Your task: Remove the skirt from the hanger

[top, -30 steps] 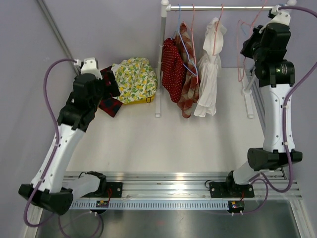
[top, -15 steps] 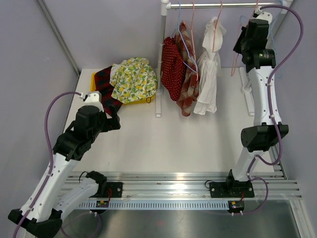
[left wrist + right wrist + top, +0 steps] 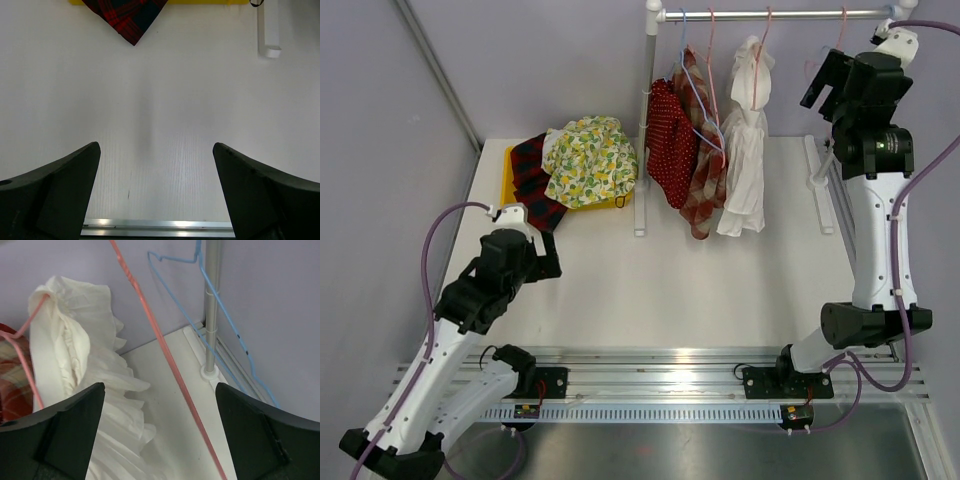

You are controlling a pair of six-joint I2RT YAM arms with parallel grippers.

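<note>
Three garments hang on wire hangers from the rail point(image 3: 770, 14): a red polka-dot one point(image 3: 670, 140), a red-brown plaid one point(image 3: 702, 185) and a white ruffled skirt point(image 3: 745, 160) point(image 3: 75, 365). My right gripper point(image 3: 823, 80) point(image 3: 160, 390) is up by the rail's right end, open and holding nothing. A bare pink hanger point(image 3: 165, 355) slants between its fingers, with a bare blue hanger point(image 3: 225, 315) beside it. Low over the table, my left gripper point(image 3: 548, 260) point(image 3: 156, 147) is open and empty.
A yellow bin point(image 3: 510, 170) at the back left holds a lemon-print garment point(image 3: 590, 160) and a red-black plaid cloth point(image 3: 535, 190) point(image 3: 131, 20). The rack's right post point(image 3: 212, 305) and its left foot point(image 3: 270, 30) stand on the table. Purple walls close both sides.
My right gripper has opened by the rail's right end. The left arm has drawn back from the bin toward the near edge, still open.
</note>
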